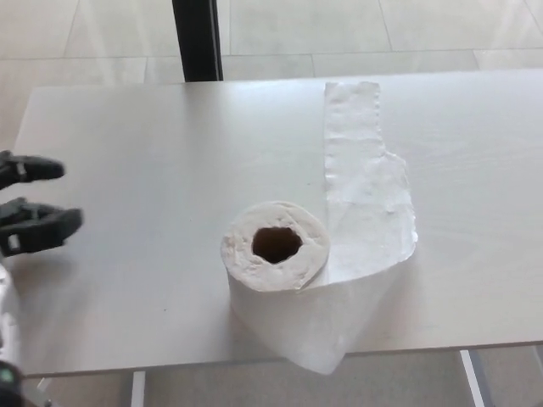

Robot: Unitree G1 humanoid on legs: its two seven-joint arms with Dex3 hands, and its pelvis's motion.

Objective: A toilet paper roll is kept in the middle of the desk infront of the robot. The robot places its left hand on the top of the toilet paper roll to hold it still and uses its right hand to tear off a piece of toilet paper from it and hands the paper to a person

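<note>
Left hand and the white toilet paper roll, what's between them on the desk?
Nothing: the head view shows only bare pale desk between the black left hand and the white toilet paper roll.

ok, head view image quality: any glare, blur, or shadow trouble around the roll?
Head view: soft and slightly blurred overall; toilet paper roll nearly blends into the pale desk, its unrolled paper strip washed out; only faint shadows; left hand dark at the frame edge.

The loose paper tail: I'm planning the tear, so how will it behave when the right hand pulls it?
The loose tail lies thin and wrinkled on the desk, so it is probably floppy and easily torn. The roll stands on end, unheld; the left hand is well clear of it, so a pull would likely drag or tip it.
</note>
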